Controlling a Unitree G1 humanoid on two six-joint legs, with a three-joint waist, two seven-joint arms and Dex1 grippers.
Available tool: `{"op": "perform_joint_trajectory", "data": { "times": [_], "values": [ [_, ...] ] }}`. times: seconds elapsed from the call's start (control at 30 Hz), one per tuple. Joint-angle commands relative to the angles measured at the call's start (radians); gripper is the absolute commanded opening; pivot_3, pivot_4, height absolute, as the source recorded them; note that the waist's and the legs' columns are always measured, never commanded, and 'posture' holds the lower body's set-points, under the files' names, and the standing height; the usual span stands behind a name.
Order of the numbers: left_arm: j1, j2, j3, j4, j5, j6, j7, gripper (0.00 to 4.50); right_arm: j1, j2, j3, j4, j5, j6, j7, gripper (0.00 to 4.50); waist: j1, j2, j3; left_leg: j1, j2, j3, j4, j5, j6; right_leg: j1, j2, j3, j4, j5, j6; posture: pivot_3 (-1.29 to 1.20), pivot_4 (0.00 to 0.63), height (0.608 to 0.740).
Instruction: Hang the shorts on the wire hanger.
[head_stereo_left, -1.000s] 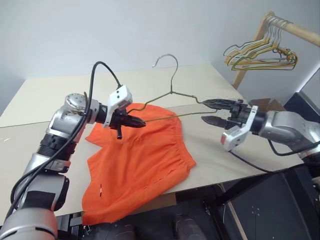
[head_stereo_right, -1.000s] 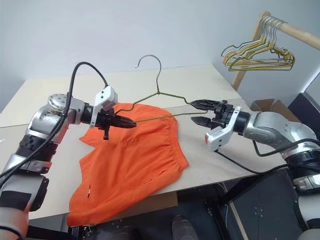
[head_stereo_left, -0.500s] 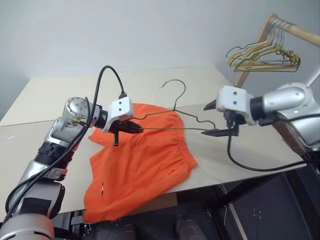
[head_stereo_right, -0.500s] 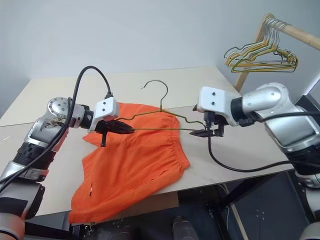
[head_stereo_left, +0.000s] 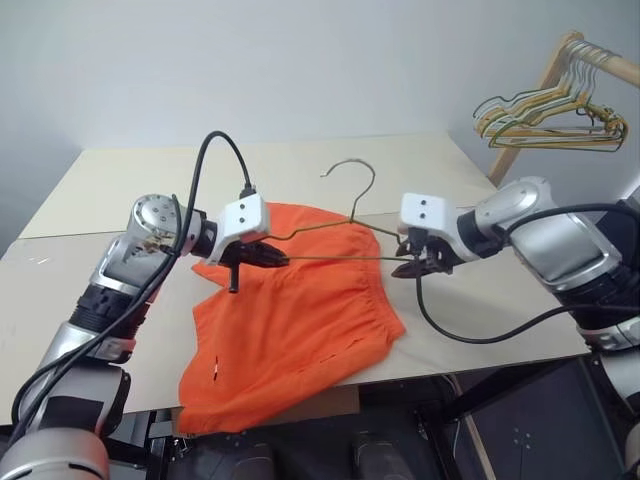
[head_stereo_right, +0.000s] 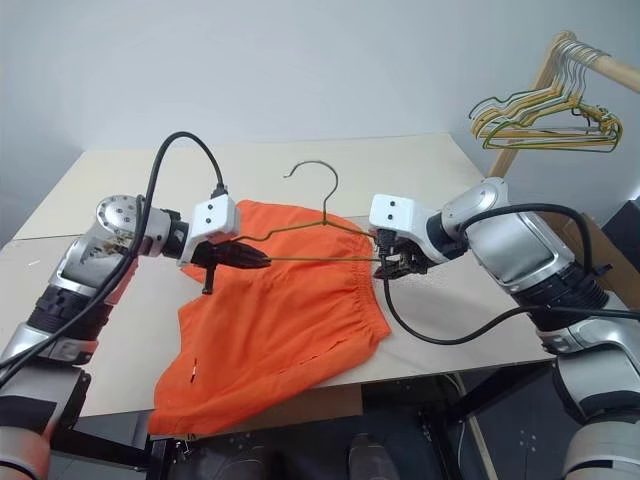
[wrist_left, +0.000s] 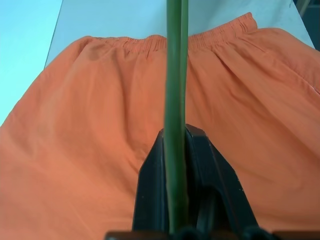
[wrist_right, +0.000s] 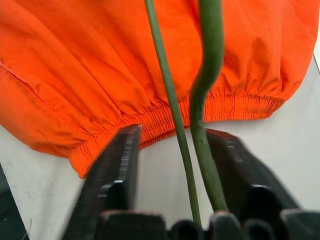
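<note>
The orange shorts (head_stereo_left: 300, 325) lie flat on the table, one leg drooping over the front edge. Above them the wire hanger (head_stereo_left: 340, 259) is held roughly level, its hook (head_stereo_left: 352, 170) pointing toward the back of the table. My left gripper (head_stereo_left: 275, 259) is shut on the hanger's left end; the left wrist view shows the green wire (wrist_left: 174, 100) pinched between the fingers over the shorts (wrist_left: 75, 125). My right gripper (head_stereo_left: 410, 265) points down at the hanger's right end. Its fingers (wrist_right: 120, 165) stand apart with both wires (wrist_right: 200, 90) between them, above the waistband (wrist_right: 165, 117).
The beige table (head_stereo_left: 130, 180) has bare room behind and to the left of the shorts. A wooden rack (head_stereo_left: 600, 55) at the far right carries a bunch of hangers (head_stereo_left: 555, 112). A black cable (head_stereo_left: 470, 335) loops below my right wrist.
My right gripper has rolled over and dropped to point down at the hanger's right end, its fingers now closer together around the wire. The left gripper keeps its hold. The camera has shifted.
</note>
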Motion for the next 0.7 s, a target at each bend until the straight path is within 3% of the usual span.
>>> {"op": "perform_joint_trajectory", "data": {
  "times": [0.03,0.1,0.13,0.33,0.5,0.7],
  "values": [
    [-0.018,0.001,0.024,-0.030,-0.010,-0.010,-0.009,0.00,-0.014,0.001,-0.050,-0.017,-0.012,0.001,0.014,0.89,-0.001,0.000,0.000,-0.001,0.000,0.000,0.000,0.000,0.000,-0.001,0.000,0.000,0.001,0.000,0.000,-0.08,0.000,0.740],
    [-0.022,0.000,0.022,-0.025,-0.010,-0.021,-0.021,0.00,-0.008,0.001,-0.054,-0.021,-0.014,-0.004,0.018,0.15,-0.002,0.000,0.000,-0.002,0.000,0.000,0.000,0.000,0.000,-0.002,0.000,0.000,0.001,0.000,0.000,-0.08,0.000,0.740],
    [-0.022,0.000,0.021,-0.024,-0.010,-0.032,-0.027,0.00,-0.004,0.000,-0.058,-0.023,-0.014,-0.008,0.023,0.02,-0.004,0.000,0.000,-0.002,0.000,0.000,0.000,0.000,0.000,-0.003,0.000,0.000,0.001,0.000,0.000,-0.08,0.000,0.740],
    [0.015,-0.012,0.065,0.008,-0.056,-0.201,-0.096,0.00,0.049,-0.021,-0.099,-0.066,0.011,-0.025,0.057,0.02,-0.006,0.000,0.000,-0.005,0.000,0.000,0.000,0.000,0.000,-0.007,0.000,0.001,0.004,0.000,0.000,-0.08,0.004,0.740],
    [0.013,-0.006,0.110,0.044,-0.120,-0.204,-0.176,1.39,0.184,-0.077,-0.221,-0.145,0.104,0.054,0.066,0.00,-0.001,0.000,0.000,-0.005,0.000,0.001,0.001,0.000,0.000,-0.007,0.000,0.001,0.005,0.000,0.000,-0.08,0.016,0.740],
    [0.014,0.021,0.165,0.116,-0.132,-0.181,-0.151,3.40,0.526,-0.187,-0.481,-0.257,0.261,0.274,0.008,0.00,0.015,0.000,0.000,-0.005,0.000,0.000,0.001,0.000,0.000,-0.007,0.000,0.001,0.005,0.000,0.000,-0.10,0.043,0.740]
  ]
}}
